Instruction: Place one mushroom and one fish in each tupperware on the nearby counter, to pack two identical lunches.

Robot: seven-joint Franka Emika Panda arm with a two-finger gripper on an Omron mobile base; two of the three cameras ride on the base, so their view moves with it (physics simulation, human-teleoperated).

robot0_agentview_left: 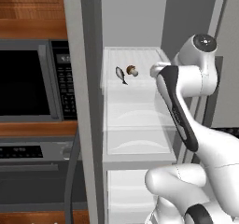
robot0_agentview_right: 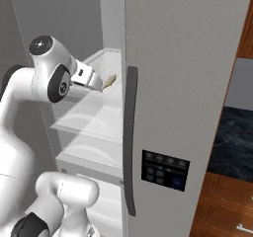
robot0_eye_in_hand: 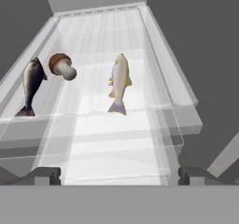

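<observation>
You're reaching into the open fridge (robot0_agentview_left: 88, 101), your arm stretched level with the upper shelf (robot0_eye_in_hand: 107, 125) because that's where the food lies, and your jaws (robot0_eye_in_hand: 114, 175) stand wide apart with nothing between them, lined up short of the catch. Count it off on that shelf: two fish, the pale fish (robot0_eye_in_hand: 119, 82) dead ahead and the dark fish (robot0_eye_in_hand: 31, 84) off left, then one mushroom (robot0_eye_in_hand: 62, 66) just beside the dark one.
</observation>
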